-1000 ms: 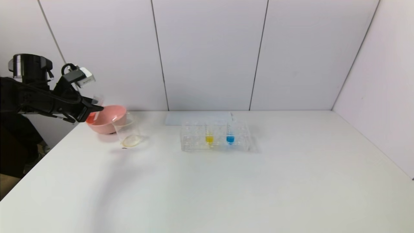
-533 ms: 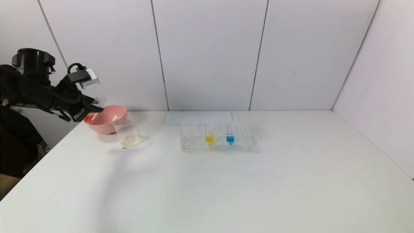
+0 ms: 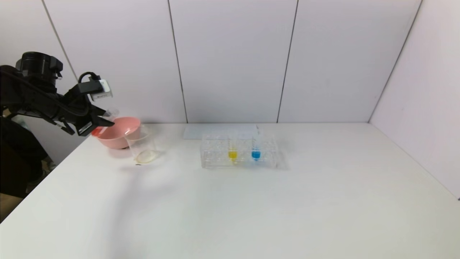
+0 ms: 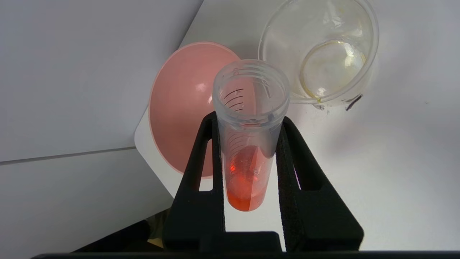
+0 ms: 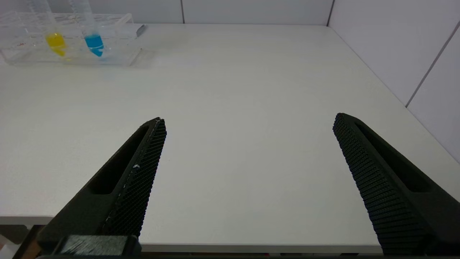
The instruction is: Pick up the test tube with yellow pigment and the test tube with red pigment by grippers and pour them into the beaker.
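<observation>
Ribbed black fingers [image 4: 212,151] pinch clear round-bottomed tube [image 4: 248,144]

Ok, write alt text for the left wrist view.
The left gripper fingers clamp the test tube with red pigment, a little red liquid at its bottom. Beyond it on the white table stand a pink bowl and the clear beaker.

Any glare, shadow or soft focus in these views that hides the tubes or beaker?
Head view: beaker faint against the white table, soft shadow beneath. Left wrist view: red test tube sharp, small glare spot on pink bowl. Right wrist view: yellow test tube distant but readable.
</observation>
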Action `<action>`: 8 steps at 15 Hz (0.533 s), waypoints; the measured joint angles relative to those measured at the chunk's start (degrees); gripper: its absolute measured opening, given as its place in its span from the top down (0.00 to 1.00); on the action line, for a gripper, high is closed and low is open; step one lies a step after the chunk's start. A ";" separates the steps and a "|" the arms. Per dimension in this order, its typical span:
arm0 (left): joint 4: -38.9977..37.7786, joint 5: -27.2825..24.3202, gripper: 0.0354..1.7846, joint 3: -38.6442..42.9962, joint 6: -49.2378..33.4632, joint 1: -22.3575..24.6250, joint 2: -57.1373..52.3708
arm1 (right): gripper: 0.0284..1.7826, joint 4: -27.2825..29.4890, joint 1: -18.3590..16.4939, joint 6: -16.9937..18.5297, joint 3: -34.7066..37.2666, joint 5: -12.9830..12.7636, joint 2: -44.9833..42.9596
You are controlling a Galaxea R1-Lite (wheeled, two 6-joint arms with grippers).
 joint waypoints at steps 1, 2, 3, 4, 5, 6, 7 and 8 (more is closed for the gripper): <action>2.49 0.06 0.77 -1.35 1.27 0.07 0.17 | 0.05 0.00 0.02 0.00 0.00 0.00 0.00; 5.63 0.27 0.77 -3.23 2.65 0.10 0.48 | 0.05 0.00 0.02 0.00 0.00 -0.01 0.00; 8.66 0.48 0.77 -5.10 3.91 0.10 0.91 | 0.05 0.00 0.02 0.00 0.00 0.00 0.00; 11.30 0.63 0.77 -6.81 5.24 0.11 1.41 | 0.05 0.00 0.02 0.00 0.00 0.02 0.00; 13.46 0.90 0.77 -8.11 6.14 0.11 1.93 | 0.05 0.00 0.02 0.00 0.00 0.02 0.00; 14.18 1.10 0.77 -8.79 6.34 0.11 2.24 | 0.05 0.00 0.02 0.00 0.00 0.00 0.00; 14.28 1.18 0.77 -9.18 6.56 0.13 2.46 | 0.05 0.00 0.02 0.00 0.00 0.00 0.00; 14.38 1.24 0.77 -9.57 6.78 0.13 2.65 | 0.05 0.00 0.02 0.00 0.00 0.02 0.00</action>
